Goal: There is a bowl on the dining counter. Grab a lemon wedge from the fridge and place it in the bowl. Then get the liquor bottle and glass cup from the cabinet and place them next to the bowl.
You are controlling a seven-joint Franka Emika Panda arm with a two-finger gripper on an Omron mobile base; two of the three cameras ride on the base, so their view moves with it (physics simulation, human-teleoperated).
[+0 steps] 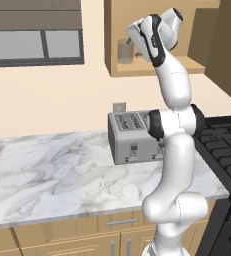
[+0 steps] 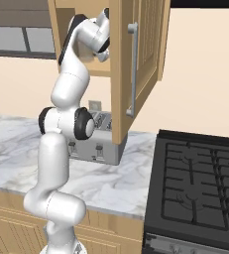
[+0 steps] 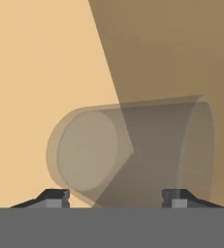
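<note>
The glass cup (image 1: 125, 51), a translucent grey tumbler, stands on the shelf of the open tan cabinet (image 1: 157, 67). My arm reaches up into the cabinet and my gripper (image 1: 131, 41) is right at the cup. In the hand view the glass cup (image 3: 133, 152) looms close and lies sideways across the picture. My gripper (image 3: 116, 199) is open, its fingertips (image 3: 55, 197) apart below the cup and not touching it. The cabinet door (image 2: 141, 49) hides the hand in the right base view. The liquor bottle, bowl, lemon wedge and fridge are out of view.
A silver toaster (image 1: 132, 137) sits on the marbled counter (image 1: 47, 170) under the cabinet, close to my elbow. A black stove (image 2: 200, 183) is to the right. The open door's handle (image 2: 132, 69) juts away from me. A window (image 1: 34, 45) is at the left.
</note>
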